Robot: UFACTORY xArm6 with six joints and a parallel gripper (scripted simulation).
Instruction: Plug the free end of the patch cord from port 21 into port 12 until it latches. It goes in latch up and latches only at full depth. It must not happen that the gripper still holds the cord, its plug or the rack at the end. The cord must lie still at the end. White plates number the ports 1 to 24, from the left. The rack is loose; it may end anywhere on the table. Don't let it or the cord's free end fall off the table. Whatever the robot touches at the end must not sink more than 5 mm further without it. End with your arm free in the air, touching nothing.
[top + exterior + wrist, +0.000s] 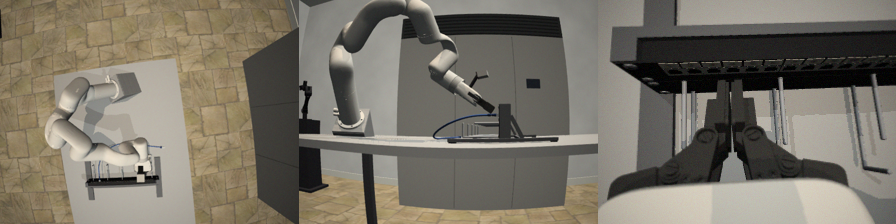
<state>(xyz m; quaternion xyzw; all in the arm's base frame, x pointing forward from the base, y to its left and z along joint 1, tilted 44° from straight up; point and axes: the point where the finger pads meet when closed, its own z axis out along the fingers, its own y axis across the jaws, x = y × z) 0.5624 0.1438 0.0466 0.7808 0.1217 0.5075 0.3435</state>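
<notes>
The rack (122, 183) (504, 122) (748, 46) stands on its feet on the table, its port row facing the robot. The blue patch cord (98, 168) (452, 121) has one plug in the panel and arcs down to the table. Its free end (161, 147) (460, 137) lies on the table, beyond the rack's port-1 side in the top view. My gripper (492, 111) (731, 96) is shut and empty, slanting down close in front of the panel's upper part. In the wrist view its tips overlap the area just below the leftmost ports; whether they touch the panel cannot be told.
Thin metal rods (122, 173) (782, 110) stick out from the rack's front, on both sides of the fingers in the wrist view. The rack's long feet (159, 190) (532, 139) rest on the table (176, 207). The table's long edge runs to the right of the free end in the top view.
</notes>
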